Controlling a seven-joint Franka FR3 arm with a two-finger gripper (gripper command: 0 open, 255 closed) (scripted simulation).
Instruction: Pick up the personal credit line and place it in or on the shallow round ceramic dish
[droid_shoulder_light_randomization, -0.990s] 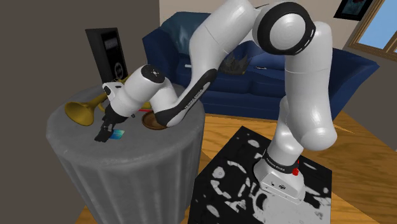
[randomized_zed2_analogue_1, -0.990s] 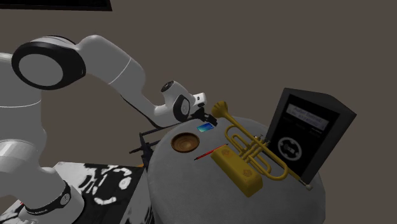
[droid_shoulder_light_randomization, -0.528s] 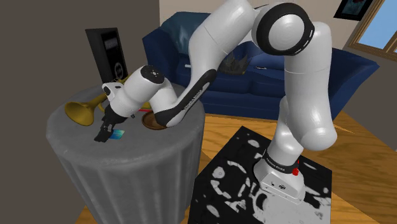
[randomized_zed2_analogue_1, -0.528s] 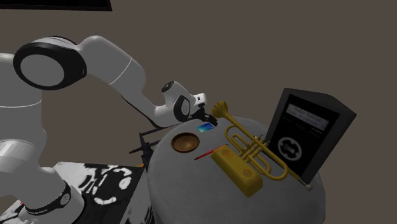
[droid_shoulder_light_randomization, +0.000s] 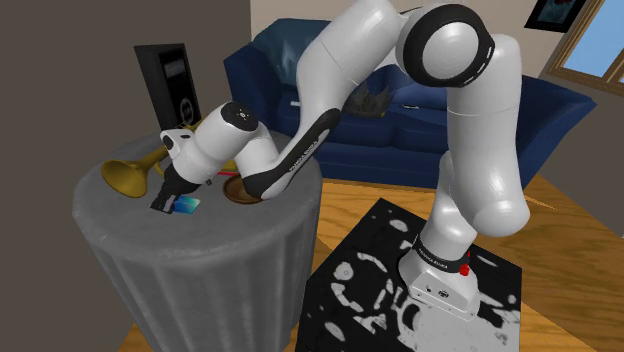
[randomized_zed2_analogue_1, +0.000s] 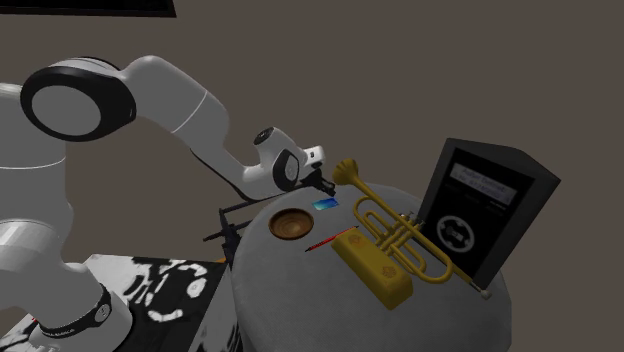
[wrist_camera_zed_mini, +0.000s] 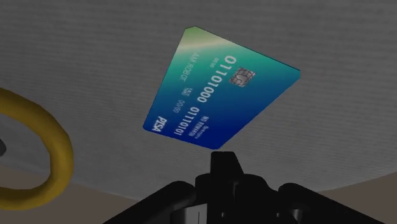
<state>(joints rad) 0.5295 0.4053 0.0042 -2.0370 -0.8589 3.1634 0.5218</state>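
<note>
Jaws: we see them drawn together on the near edge of the credit card (wrist_camera_zed_mini: 219, 89), clamping it.
Credit card: blue-green with a chip and white numbers. It is tilted just above the grey table (droid_shoulder_light_randomization: 200, 265), near the table's edge.
Card in the shoulder view: we find it (droid_shoulder_light_randomization: 186, 206) at the tip of the jaws, with the bell of the brass trumpet (droid_shoulder_light_randomization: 125, 178) at its 10 o'clock.
Dish: the brown round dish (randomized_zed2_analogue_1: 290, 224) sits on the table (randomized_zed2_analogue_1: 300, 300) at 8 o'clock from the card (randomized_zed2_analogue_1: 323, 204), near it but apart. In the shoulder view the dish (droid_shoulder_light_randomization: 240, 196) lies at the card's 3 o'clock, partly behind the arm.
Trumpet: it (randomized_zed2_analogue_1: 395, 230) lies on the table at 4 o'clock from the card, and its bell (wrist_camera_zed_mini: 60, 149) curves in beside the jaws.
Other things: a yellow block (randomized_zed2_analogue_1: 375, 268), a red pencil (randomized_zed2_analogue_1: 325, 242) and a black speaker (randomized_zed2_analogue_1: 485, 215) share the table. A blue sofa (droid_shoulder_light_randomization: 400, 130) stands behind.
</note>
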